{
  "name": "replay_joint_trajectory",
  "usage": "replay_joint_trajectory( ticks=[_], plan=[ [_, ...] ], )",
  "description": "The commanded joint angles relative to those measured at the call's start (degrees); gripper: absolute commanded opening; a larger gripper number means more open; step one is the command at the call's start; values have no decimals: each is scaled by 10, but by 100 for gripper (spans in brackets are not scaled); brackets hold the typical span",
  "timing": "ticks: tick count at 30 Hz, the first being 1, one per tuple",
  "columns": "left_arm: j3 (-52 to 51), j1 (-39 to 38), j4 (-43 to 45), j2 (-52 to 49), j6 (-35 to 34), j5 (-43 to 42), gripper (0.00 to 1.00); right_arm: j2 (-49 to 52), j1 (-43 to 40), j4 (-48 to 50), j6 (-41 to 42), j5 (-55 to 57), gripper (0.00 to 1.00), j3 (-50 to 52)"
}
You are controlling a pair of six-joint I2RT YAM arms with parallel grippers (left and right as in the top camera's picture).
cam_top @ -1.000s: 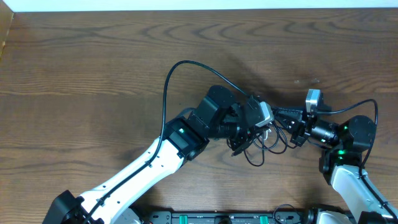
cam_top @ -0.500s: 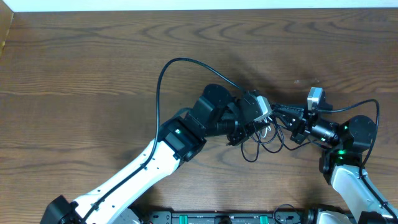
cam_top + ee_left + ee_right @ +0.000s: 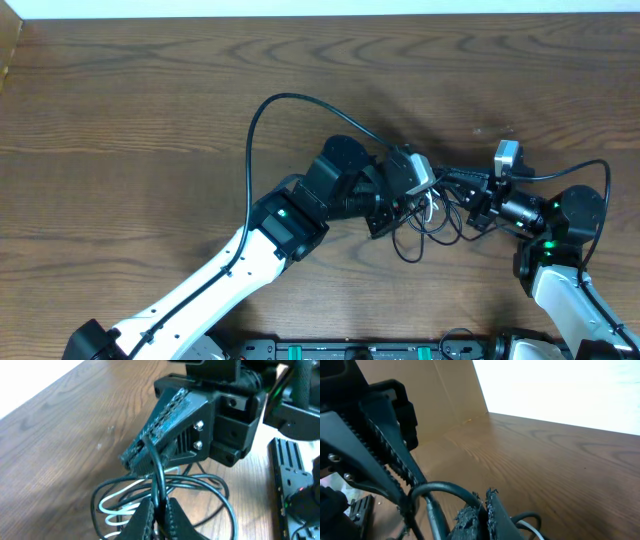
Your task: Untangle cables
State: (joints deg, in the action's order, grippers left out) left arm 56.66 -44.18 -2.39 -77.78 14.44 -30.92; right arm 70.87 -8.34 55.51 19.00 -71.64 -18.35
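Observation:
The cables (image 3: 420,236) lie as a small tangle of thin black loops between the two arms. A white cable (image 3: 119,506) is coiled among them. My left gripper (image 3: 159,506) is shut on a black cable (image 3: 159,477) that rises straight up from its fingertips. My right gripper (image 3: 485,502) is shut on a black cable (image 3: 442,489) that arches away to the left. The two grippers meet almost tip to tip just above the tangle, left gripper (image 3: 430,197) and right gripper (image 3: 448,186). The plugs are hidden.
The thicker black cord (image 3: 262,125) of the left arm loops over the wooden table (image 3: 150,100). A cardboard wall (image 3: 430,395) stands at the table's left edge. A black rail (image 3: 350,350) runs along the front edge.
The left wrist has shifted slightly up and to the left, and the tangle's loops have shifted with it. The arm's cord loop has swung left. The right arm has stayed still.

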Motion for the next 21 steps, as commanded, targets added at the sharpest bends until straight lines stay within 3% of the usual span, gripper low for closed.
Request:
replay_joint_trajectory(
  ticks=[1,13,21],
  plan=[
    [14,1,-5,8,-2,-1,8,0,0,2,0,8,1,-8],
    [14,3,-5,10,-2,22,8,0,0,2,0,8,1,-8],
    [14,49,-6,63,-2,47,8,0,0,0,0,10,1,-8]
  ],
)
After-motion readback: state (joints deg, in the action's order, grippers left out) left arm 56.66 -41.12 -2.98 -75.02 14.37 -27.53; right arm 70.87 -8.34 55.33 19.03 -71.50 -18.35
